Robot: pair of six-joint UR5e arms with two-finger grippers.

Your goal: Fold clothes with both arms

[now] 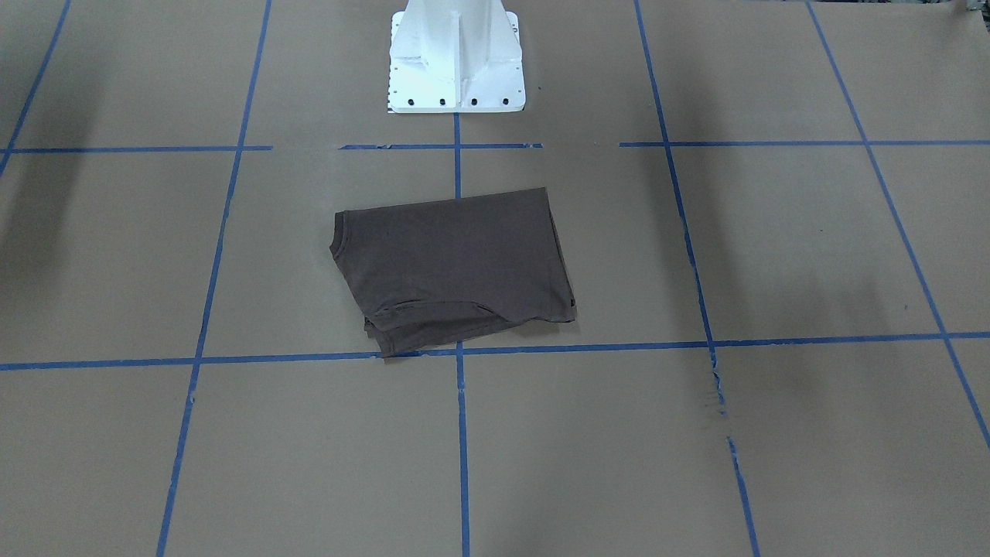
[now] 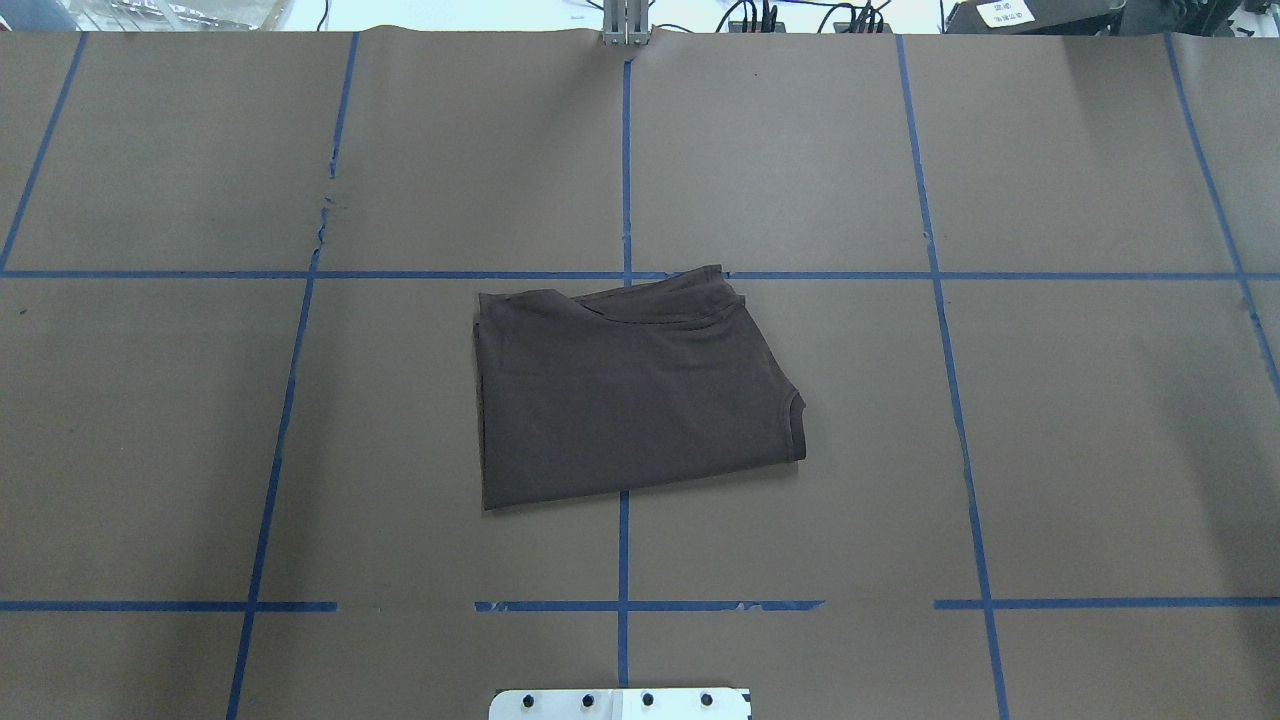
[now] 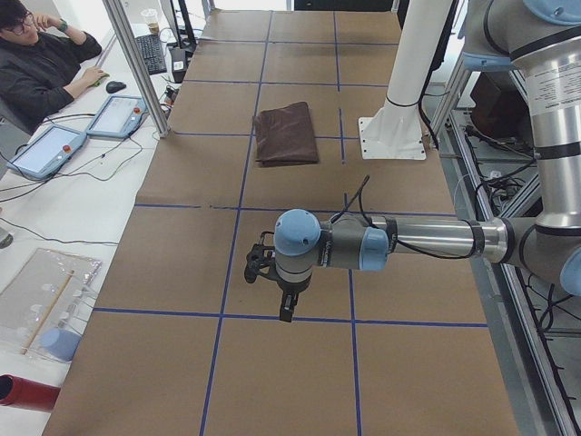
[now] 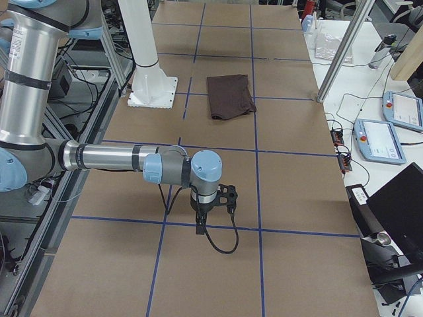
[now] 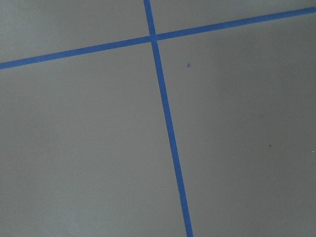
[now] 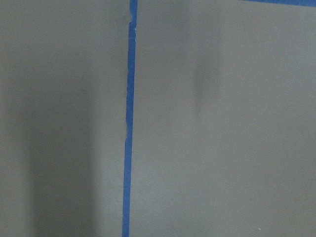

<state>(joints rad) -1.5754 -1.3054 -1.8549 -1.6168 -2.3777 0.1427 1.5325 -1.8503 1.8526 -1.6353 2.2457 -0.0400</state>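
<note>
left fingers point(image 3: 287, 309), right fingers point(image 4: 199, 224), cannot tell if apart, both far from folded t-shirt point(image 2: 630, 390), table paper point(image 2: 1000, 450) beyond its edges

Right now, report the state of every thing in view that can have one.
T-shirt: folded into a compact rectangle, lying on the table, held by nothing.
left gripper: over bare table, well apart from the T-shirt; open or shut cannot be told.
right gripper: over bare table, well apart from the T-shirt; open or shut cannot be told.
</note>
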